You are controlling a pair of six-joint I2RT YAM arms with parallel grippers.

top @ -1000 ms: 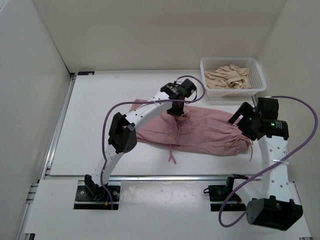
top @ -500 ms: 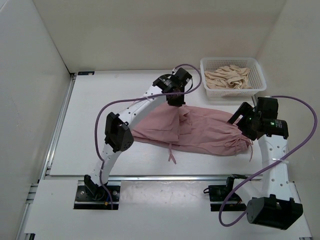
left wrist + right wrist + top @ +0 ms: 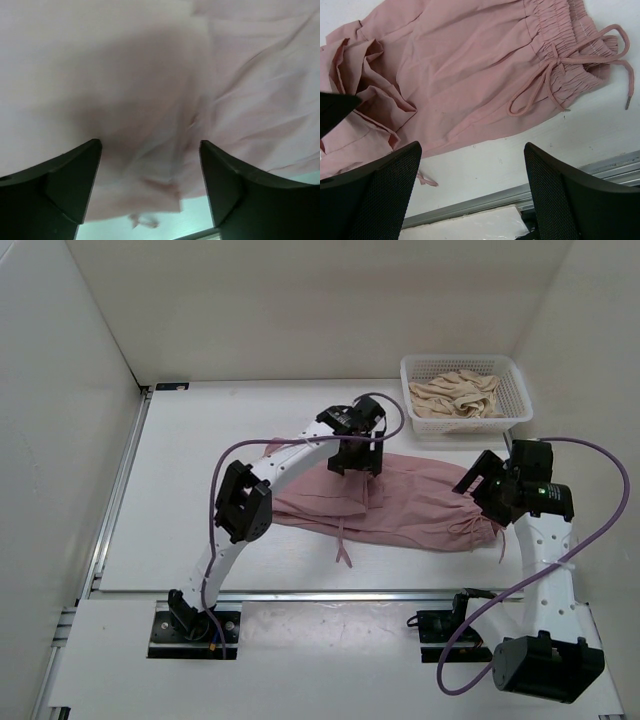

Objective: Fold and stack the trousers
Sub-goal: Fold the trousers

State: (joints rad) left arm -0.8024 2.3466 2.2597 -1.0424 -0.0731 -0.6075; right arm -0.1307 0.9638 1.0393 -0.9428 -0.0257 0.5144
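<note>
The dusty-pink trousers [image 3: 410, 502] lie across the middle of the table, with the gathered waistband and its drawstring [image 3: 555, 75] at the right end. The left part is doubled over into a rumpled fold [image 3: 315, 490]. My left gripper [image 3: 358, 456] hovers just above that fold, open. Below its dark fingers [image 3: 75, 175] the fabric [image 3: 150, 90] looks blurred, and nothing is pinched between them. My right gripper [image 3: 482, 486] hangs open over the waist end, with the trousers [image 3: 470, 75] and bare table below it.
A white mesh basket [image 3: 465, 359] with beige cloth [image 3: 455, 395] stands at the back right. White walls close in the table [image 3: 190, 470] on the left, back and right. A metal rail [image 3: 300, 595] runs along the near edge.
My left gripper, shut on the fabric and pulling it toward the back, has opened and let it drop. It has come back a little toward the front. The right arm has barely moved.
</note>
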